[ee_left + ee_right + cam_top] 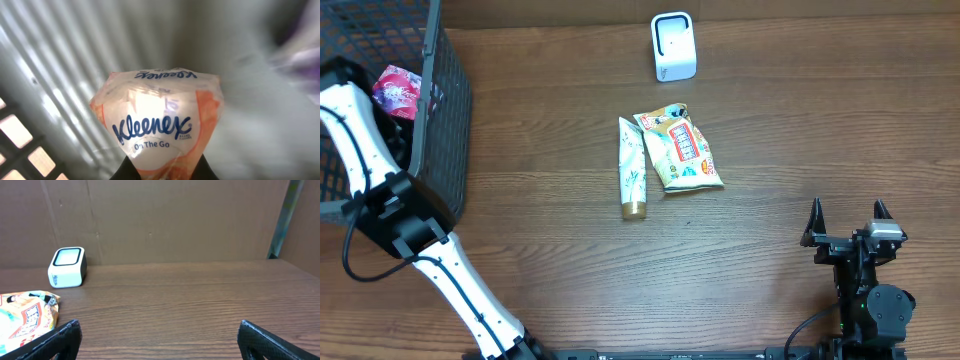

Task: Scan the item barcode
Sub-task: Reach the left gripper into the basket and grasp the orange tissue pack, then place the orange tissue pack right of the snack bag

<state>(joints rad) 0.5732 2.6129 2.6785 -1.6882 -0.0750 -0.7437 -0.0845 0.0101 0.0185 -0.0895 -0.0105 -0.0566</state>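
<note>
A Kleenex On The Go tissue pack (157, 120), white with orange edges, fills the left wrist view. My left gripper (162, 172) is shut on its lower end, with dark fingers (129, 171) on either side. The overhead view has my left arm reaching down into the dark grey plastic basket (450, 110), and the pack is hidden there. The white barcode scanner (673, 46) stands at the back of the table, also visible as the scanner (67, 267) from the right wrist. My right gripper (848, 214) rests open at the front right, nothing between its fingertips (159, 327).
A green-and-white tube (633, 165) and an orange snack bag (680, 148) lie side by side mid-table; the snack bag (27, 317) shows at the right wrist view's left edge. A pink packet (398, 88) lies in the basket. A brown wall backs the table.
</note>
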